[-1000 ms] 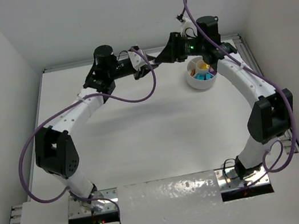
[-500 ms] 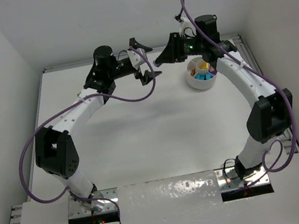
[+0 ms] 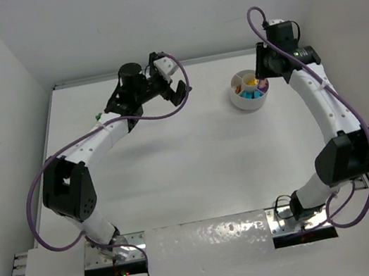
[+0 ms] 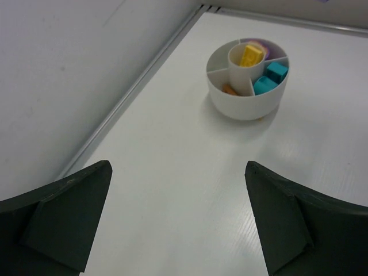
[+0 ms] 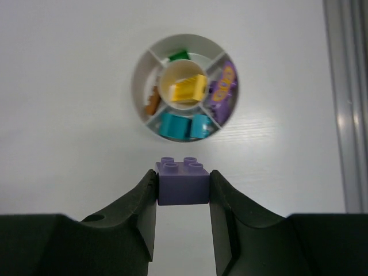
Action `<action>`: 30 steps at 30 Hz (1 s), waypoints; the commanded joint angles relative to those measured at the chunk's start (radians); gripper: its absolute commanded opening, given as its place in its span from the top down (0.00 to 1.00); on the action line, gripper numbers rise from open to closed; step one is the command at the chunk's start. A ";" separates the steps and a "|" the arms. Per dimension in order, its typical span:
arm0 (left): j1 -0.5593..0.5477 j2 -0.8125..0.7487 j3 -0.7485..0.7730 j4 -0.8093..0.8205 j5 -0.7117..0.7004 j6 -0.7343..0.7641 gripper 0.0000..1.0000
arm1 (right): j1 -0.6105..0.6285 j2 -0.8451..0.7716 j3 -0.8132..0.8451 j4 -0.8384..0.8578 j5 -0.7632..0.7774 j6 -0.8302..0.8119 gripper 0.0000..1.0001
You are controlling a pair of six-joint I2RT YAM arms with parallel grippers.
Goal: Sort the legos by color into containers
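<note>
Right wrist view puts me mid-delivery: my right end effector (image 5: 182, 181) grips a purple brick (image 5: 183, 187) just beside the white dish (image 5: 138, 86), so next I must centre it over the dish's purple wedge (image 5: 224, 92) and release, while my left end effector (image 4: 177, 167) gapes empty.

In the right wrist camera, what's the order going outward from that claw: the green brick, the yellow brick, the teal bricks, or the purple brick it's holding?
From the right claw:
1. held purple brick, pinched in the claw itself.
2. teal bricks, in the near wedge of the white dish.
3. yellow brick, in the centre cup.
4. green brick, in the far wedge.
</note>
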 commanded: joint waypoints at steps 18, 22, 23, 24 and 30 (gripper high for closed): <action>0.045 -0.116 -0.098 0.001 -0.156 -0.075 0.00 | -0.037 0.312 0.052 0.144 0.299 -0.031 1.00; 0.050 -0.108 -0.092 0.000 -0.156 -0.075 0.00 | -0.048 0.352 0.070 0.136 0.297 -0.037 1.00; 0.050 -0.107 -0.089 0.001 -0.155 -0.072 0.00 | -0.051 0.361 0.070 0.138 0.296 -0.037 1.00; 0.050 -0.107 -0.087 0.001 -0.155 -0.073 0.00 | -0.057 0.364 0.069 0.141 0.291 -0.037 1.00; 0.051 -0.090 -0.075 0.003 -0.152 -0.067 0.00 | -0.057 0.384 0.069 0.153 0.267 -0.046 1.00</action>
